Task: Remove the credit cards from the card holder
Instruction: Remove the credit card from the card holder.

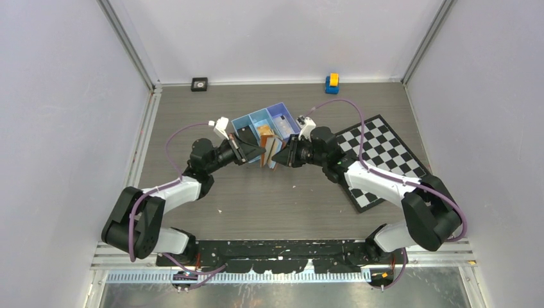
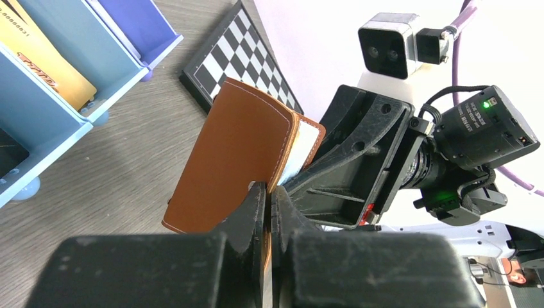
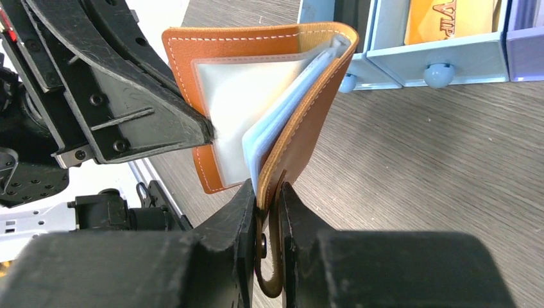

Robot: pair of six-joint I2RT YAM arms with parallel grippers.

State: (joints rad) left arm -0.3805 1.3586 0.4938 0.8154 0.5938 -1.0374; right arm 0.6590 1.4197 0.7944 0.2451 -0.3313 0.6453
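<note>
The brown card holder [image 1: 270, 153] is held above the table between both grippers, just in front of the blue tray. My left gripper [image 2: 268, 192] is shut on the edge of one cover [image 2: 237, 154]. My right gripper [image 3: 269, 192] is shut on the other cover and its strap. The holder [image 3: 321, 109] stands partly open, showing pale plastic sleeves and pale blue cards [image 3: 277, 128] still tucked inside. One orange card [image 3: 449, 16] lies in the tray's middle compartment and also shows in the left wrist view [image 2: 45, 58]. In the top view the left gripper [image 1: 260, 154] and the right gripper [image 1: 277, 158] face each other.
The blue three-compartment tray [image 1: 247, 122] stands just behind the grippers. A black-and-white chequered board [image 1: 385, 160] lies at the right under the right arm. A small black object [image 1: 199, 84] and a blue-and-yellow toy [image 1: 331, 82] sit by the back wall.
</note>
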